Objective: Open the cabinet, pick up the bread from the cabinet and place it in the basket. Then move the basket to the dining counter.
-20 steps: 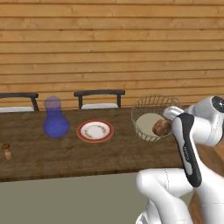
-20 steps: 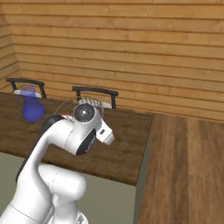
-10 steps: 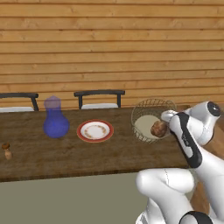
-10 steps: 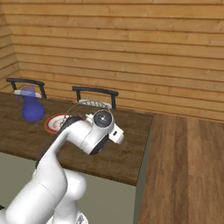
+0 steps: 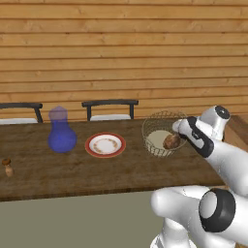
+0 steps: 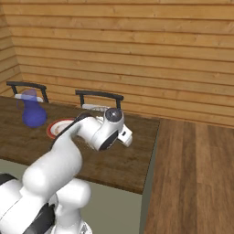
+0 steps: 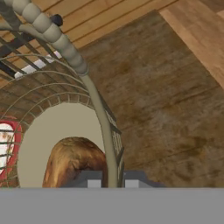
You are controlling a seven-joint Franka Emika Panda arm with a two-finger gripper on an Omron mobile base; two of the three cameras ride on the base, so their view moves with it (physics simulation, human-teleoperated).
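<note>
The dining counter [image 5: 97, 169] is the biggest thing here, a long dark plank top running across in front of the wooden wall, with its right end [image 6: 137, 155] stopping short of the paler floor boards. Two dark chairs [image 5: 110, 109] stand tucked behind it against the wall.

The white arm [image 5: 218, 160] reaches up from the lower right and bends over the counter's right part. The basket [image 5: 162, 133] hangs there just above the wood, a round wire bowl with a pale base. The gripper [image 7: 109, 180] is pinched narrow on the basket's rim: in the hand view a finger [image 7: 89, 179] sits inside the wire wall and the other outside, with the rim rising between them.

To the left of the basket lies a red-rimmed plate [image 5: 105, 144], and farther left a blue vase [image 5: 61, 131], see-through at the neck.

The bread [image 5: 171, 141] rests inside the basket on its base, toward the side nearest the gripper. A tiny brown thing [image 5: 7, 167] stands near the left edge; I can't tell what it is.
</note>
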